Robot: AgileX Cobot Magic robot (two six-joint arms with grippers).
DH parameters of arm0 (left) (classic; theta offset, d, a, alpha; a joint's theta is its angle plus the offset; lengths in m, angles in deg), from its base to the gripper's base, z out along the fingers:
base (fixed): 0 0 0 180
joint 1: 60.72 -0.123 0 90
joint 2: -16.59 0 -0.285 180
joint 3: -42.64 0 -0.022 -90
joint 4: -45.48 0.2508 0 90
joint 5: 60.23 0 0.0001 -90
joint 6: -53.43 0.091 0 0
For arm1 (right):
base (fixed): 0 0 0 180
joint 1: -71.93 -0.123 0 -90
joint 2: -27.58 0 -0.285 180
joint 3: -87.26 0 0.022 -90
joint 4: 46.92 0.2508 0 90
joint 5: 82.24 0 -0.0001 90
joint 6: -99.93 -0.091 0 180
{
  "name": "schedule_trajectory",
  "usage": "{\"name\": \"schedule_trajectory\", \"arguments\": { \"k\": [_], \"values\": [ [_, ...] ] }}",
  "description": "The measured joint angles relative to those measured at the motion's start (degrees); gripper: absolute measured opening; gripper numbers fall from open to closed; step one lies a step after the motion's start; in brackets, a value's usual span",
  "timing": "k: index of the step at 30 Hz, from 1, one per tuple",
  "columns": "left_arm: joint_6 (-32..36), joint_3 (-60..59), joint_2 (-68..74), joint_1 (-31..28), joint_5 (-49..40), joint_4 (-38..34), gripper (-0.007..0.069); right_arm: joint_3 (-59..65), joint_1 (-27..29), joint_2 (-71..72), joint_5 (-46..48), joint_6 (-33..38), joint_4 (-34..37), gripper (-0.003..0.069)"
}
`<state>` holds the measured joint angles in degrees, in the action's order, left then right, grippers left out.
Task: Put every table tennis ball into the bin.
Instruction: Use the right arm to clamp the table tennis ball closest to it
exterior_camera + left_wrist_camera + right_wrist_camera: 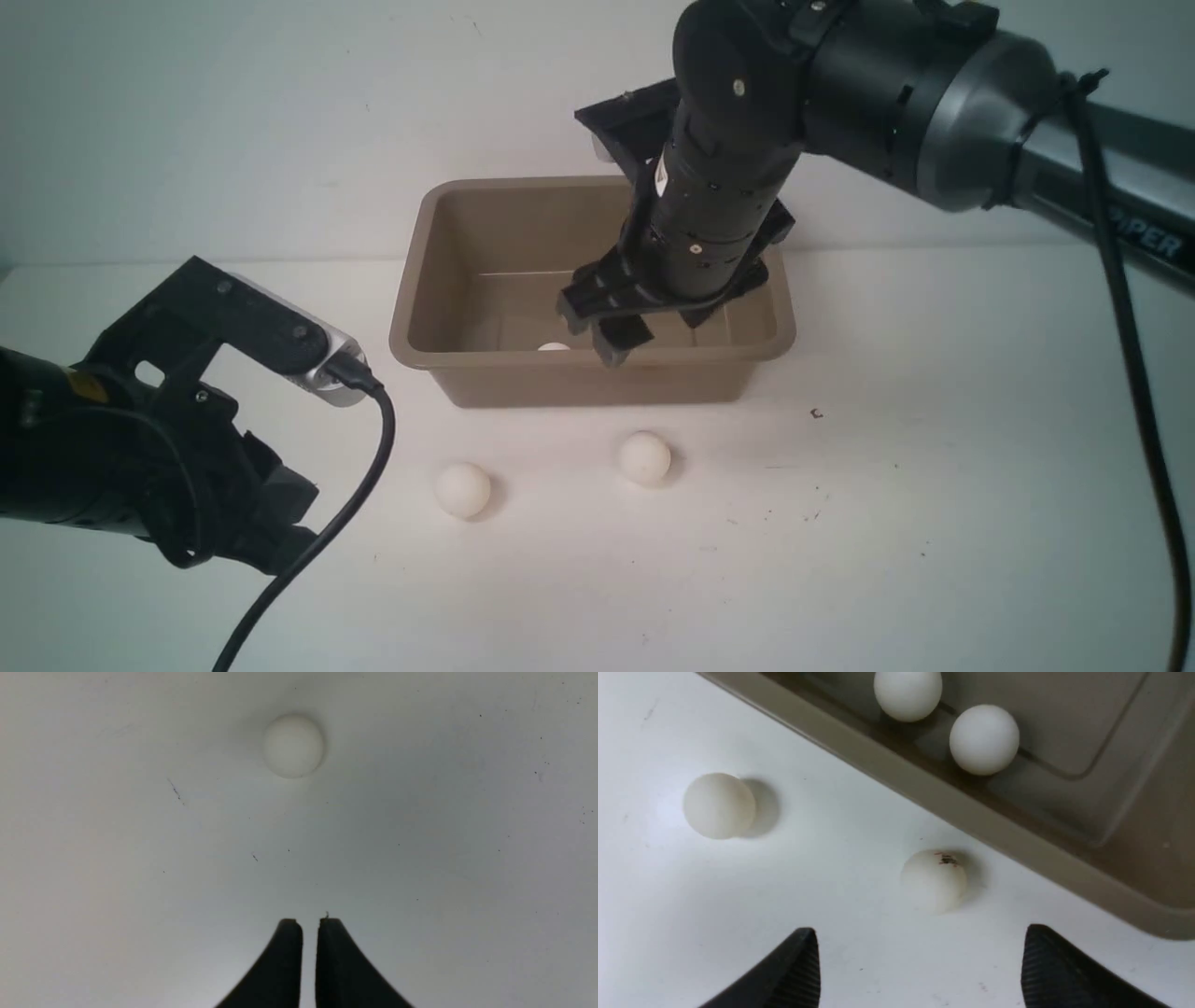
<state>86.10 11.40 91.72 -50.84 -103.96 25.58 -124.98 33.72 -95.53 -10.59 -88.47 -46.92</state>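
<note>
Now our right pincer [920,932] gapes empty; descending off-centre, we could clip the marked table tennis ball [934,879] just ahead, rolling it away.

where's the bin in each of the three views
Front view: the bin sits at centre.
Left wrist view: not in it; only one ball on the table.
Right wrist view: the bin fills the upper right, two balls inside.
Shared landmark: the loose ball nearest the bin, in front and right wrist views.
</note>
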Motion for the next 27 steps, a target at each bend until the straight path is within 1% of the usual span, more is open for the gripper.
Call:
{"name": "schedule_trajectory", "arguments": {
  "k": [3, 9, 15, 21, 27],
  "values": [
    [0.0, 0.0, 0.0, 0.0, 0.0, 0.0, 0.003, 0.0, -0.3, 0.0, 0.0, -2.2, 0.0, 0.0522],
    [0.0, 0.0, 0.0, 0.0, 0.0, 0.0, 0.003, 0.0, -0.3, -0.8, -0.1, -4.0, 0.0, 0.0522],
    [0.0, 0.0, 0.0, 0.0, 0.0, 0.1, 0.003, 1.1, -0.3, -3.8, -0.3, -4.1, 0.0, 0.0522],
    [0.0, 0.0, 0.0, 0.0, 0.0, 0.1, 0.003, 2.6, -0.3, -7.3, -0.4, -4.2, -3.2, 0.0522],
    [0.0, 0.0, 0.0, 0.0, 0.0, 0.1, 0.003, 2.6, -0.3, -8.3, -0.6, -4.2, -2.9, 0.0522]
  ]
}}
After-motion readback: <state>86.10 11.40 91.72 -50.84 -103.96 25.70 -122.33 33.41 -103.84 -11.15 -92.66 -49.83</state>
